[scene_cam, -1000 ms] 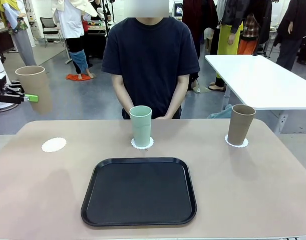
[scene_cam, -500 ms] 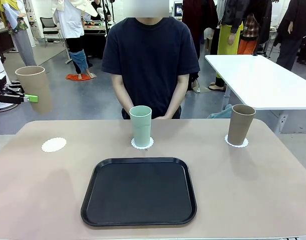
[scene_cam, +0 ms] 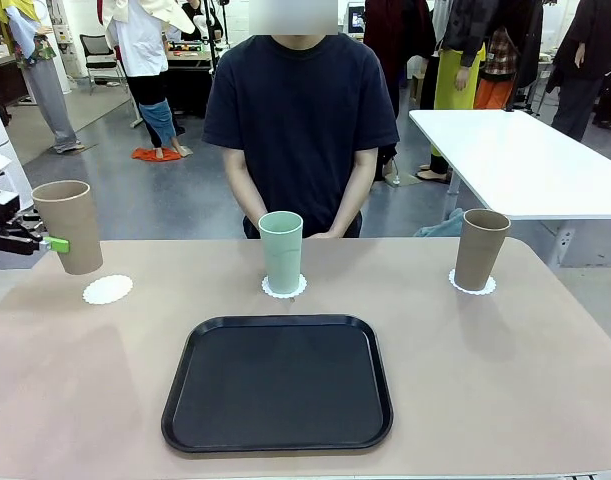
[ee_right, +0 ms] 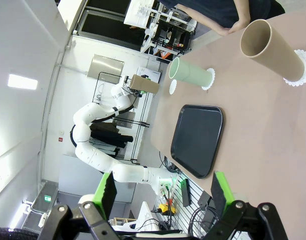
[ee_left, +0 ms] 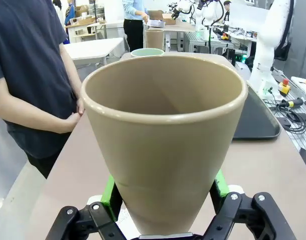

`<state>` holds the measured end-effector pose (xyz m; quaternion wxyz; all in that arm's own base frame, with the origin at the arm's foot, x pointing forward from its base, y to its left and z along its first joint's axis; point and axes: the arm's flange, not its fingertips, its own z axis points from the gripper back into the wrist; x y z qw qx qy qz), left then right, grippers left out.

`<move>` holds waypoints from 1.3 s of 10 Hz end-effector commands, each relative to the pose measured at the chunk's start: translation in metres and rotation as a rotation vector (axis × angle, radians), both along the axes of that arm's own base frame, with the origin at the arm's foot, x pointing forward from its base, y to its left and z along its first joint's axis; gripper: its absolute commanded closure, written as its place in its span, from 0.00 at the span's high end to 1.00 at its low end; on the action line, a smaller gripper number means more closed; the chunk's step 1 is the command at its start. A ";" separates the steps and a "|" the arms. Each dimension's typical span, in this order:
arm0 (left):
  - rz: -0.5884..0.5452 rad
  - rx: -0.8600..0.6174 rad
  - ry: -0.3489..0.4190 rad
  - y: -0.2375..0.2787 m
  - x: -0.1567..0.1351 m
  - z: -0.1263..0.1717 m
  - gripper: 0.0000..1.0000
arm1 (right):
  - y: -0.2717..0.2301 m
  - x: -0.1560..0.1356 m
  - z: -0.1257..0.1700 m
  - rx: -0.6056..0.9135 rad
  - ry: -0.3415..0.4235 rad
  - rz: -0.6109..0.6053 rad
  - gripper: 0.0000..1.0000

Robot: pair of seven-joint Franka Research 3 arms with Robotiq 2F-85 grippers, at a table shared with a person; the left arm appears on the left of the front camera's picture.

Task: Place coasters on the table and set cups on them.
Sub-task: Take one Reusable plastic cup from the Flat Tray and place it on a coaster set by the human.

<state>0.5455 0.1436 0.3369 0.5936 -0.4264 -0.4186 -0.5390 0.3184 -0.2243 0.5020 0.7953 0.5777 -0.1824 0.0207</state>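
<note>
Left hand: clamped on a tan cup, just above the bare coaster, far left of the tabletop.
Right hand: fingers apart, holding nothing.
Green cup: on the middle coaster.
Other tan cup: on the far-right coaster.

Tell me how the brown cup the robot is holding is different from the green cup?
The brown cup hangs in the air, tilted, pinched by the left tool; the green cup stands upright on the table. The green cup sits on a coaster; the brown cup's coaster lies bare. Both are tall, handleless and empty.
</note>
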 end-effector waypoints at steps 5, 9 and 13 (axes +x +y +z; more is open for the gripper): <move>-0.015 -0.028 -0.060 -0.005 0.030 -0.032 0.85 | -0.001 0.000 0.001 0.009 -0.013 0.006 1.00; 0.017 -0.047 -0.033 -0.010 0.049 -0.053 0.85 | -0.001 0.000 0.001 0.009 -0.013 0.006 1.00; 0.023 -0.056 -0.007 -0.002 0.062 -0.070 0.85 | -0.001 0.000 0.001 0.009 -0.013 0.006 1.00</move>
